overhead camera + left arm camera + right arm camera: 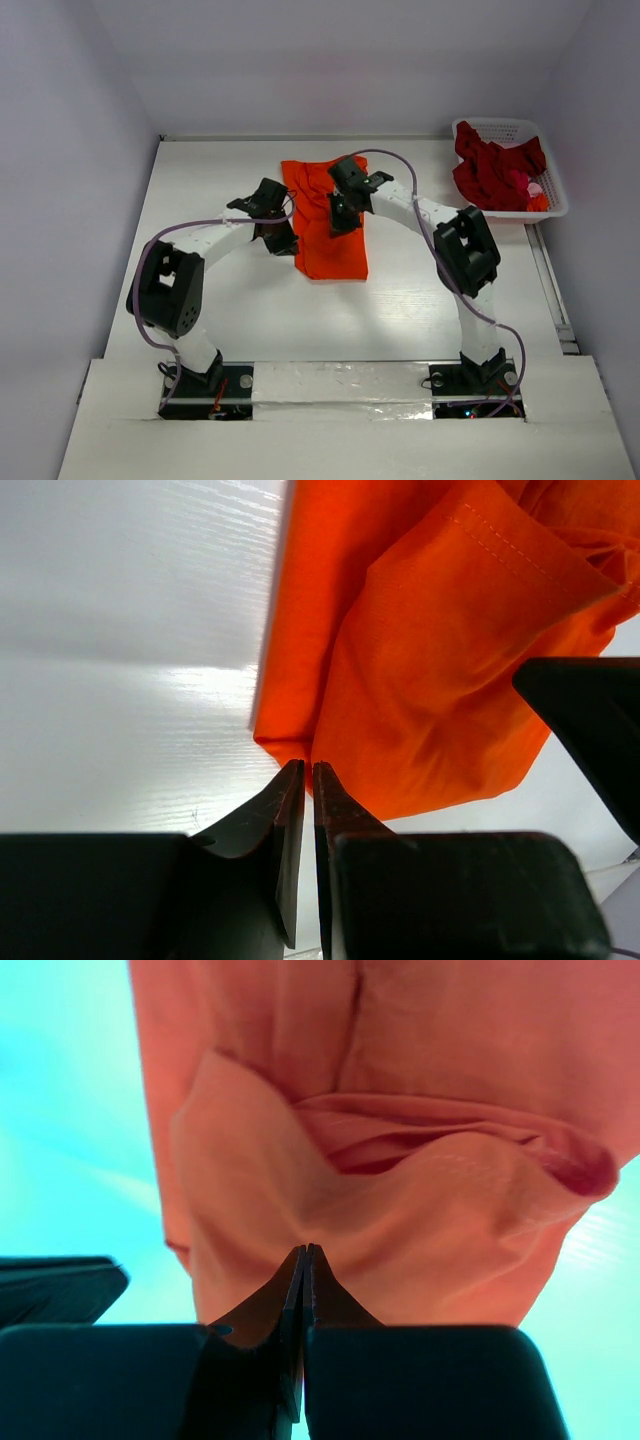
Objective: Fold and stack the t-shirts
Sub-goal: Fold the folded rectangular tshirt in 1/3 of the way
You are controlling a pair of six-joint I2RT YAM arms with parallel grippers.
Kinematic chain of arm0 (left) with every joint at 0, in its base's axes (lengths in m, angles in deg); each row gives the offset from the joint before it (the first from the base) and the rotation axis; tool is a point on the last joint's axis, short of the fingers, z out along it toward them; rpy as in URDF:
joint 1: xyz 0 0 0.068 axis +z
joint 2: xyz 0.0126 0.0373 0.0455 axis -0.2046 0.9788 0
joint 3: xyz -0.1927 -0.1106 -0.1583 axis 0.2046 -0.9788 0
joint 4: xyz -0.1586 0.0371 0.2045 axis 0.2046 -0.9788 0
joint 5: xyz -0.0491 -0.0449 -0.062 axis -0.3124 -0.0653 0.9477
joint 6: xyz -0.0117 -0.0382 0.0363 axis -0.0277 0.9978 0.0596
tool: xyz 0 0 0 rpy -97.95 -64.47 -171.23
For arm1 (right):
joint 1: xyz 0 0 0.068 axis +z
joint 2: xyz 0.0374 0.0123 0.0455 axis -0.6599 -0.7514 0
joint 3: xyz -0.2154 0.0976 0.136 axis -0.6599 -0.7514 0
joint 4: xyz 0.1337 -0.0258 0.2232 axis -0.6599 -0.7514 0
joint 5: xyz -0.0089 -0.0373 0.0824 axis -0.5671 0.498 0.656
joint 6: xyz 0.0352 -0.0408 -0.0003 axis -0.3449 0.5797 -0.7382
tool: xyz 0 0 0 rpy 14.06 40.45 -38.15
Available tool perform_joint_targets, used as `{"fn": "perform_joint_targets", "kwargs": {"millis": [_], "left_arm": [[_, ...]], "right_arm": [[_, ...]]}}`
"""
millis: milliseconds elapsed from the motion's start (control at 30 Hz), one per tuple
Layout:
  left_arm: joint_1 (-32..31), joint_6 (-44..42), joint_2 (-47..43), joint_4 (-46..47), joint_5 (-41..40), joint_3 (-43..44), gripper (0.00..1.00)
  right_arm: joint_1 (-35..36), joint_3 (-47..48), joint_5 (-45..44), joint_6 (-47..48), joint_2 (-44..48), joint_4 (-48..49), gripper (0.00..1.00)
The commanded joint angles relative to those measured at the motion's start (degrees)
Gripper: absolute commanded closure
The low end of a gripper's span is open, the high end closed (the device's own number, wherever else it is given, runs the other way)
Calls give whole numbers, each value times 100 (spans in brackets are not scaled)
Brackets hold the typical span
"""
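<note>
While both arms are leaning in over it, orange t-shirt (330, 225): lying mid-table, partly doubled over; long axis running straight away from the bases
Left pincer (308, 770): squeezing nearly closed, looks to be empty above the shirt's left corner; cloth spreading ahead and to its right
Right pincer (305, 1252): closed and empty above the orange cloth; shirt spreading ahead on both sides
Nearer arm: right one is sitting over the middle; left is above the edge, so I'm guessing a fold across the short way
Dark red t-shirts (495, 165): sitting in the basket (500, 123), well apart, behind the right pincer
</note>
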Motion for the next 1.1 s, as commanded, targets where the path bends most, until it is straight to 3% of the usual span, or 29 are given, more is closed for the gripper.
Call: {"fn": "perform_joint_targets", "kwargs": {"millis": [0, 433, 1067], "left_arm": [[43, -27, -83, -10, -38, 228, 94], [95, 79, 49, 192, 58, 184, 94], [148, 360, 919, 1071, 850, -247, 98]], "right_arm": [[-107, 130, -469, -78, -255, -51, 100], [-160, -502, -162, -113, -696, 344, 100], [-160, -336, -188, -69, -528, 248, 100]]}}
